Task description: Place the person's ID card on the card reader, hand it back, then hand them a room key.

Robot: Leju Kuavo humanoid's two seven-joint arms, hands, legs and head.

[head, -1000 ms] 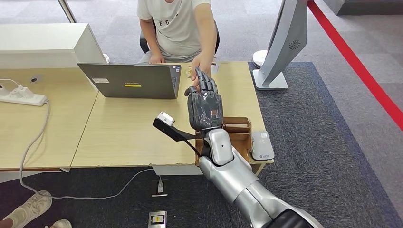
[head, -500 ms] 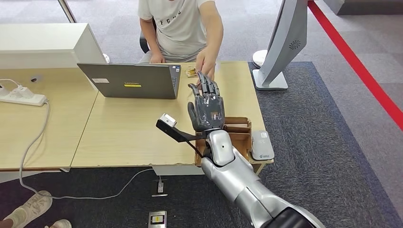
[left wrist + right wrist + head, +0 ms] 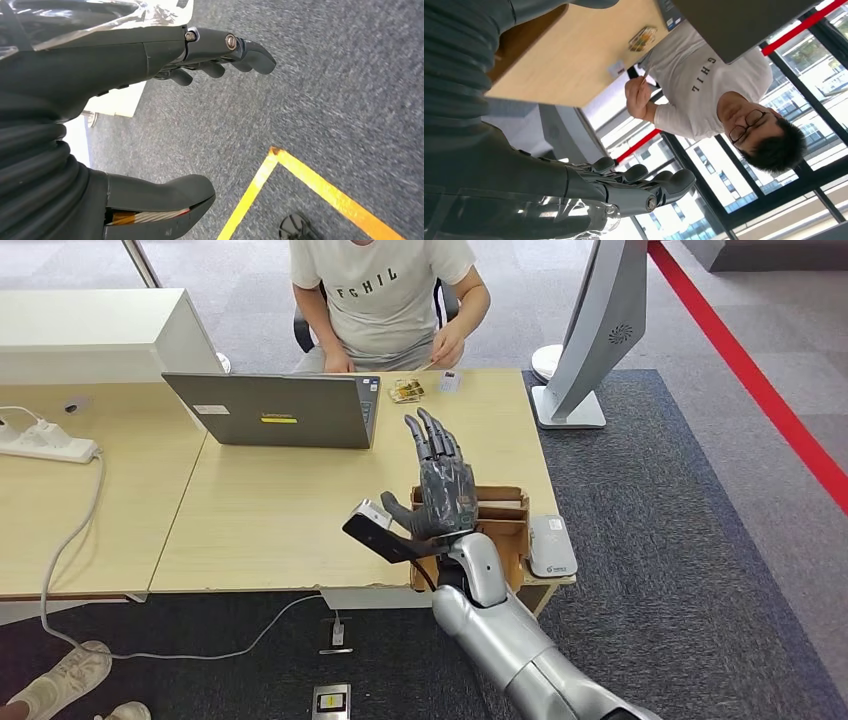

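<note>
Card [image 3: 437, 361] pinched edge-on in the person's hand [image 3: 447, 343] at the table's [image 3: 250, 520] far edge. Nearer, the right hand [image 3: 437, 485] hangs above the table, fingers spread, holding nothing. Card reader [image 3: 551, 545] at the near right corner, beside a cardboard box [image 3: 505, 515]. Left hand [image 3: 150, 60], fingers extended and empty, over grey carpet [image 3: 325, 90]. Laptop [image 3: 275, 410] far left.

Past my one raised dark robot hand [image 3: 440, 490] I count one open grey laptop [image 3: 275, 410], several small cards [image 3: 428, 388], one white power strip [image 3: 45, 443]; beside it, one pale flat card reader [image 3: 552, 546].
</note>
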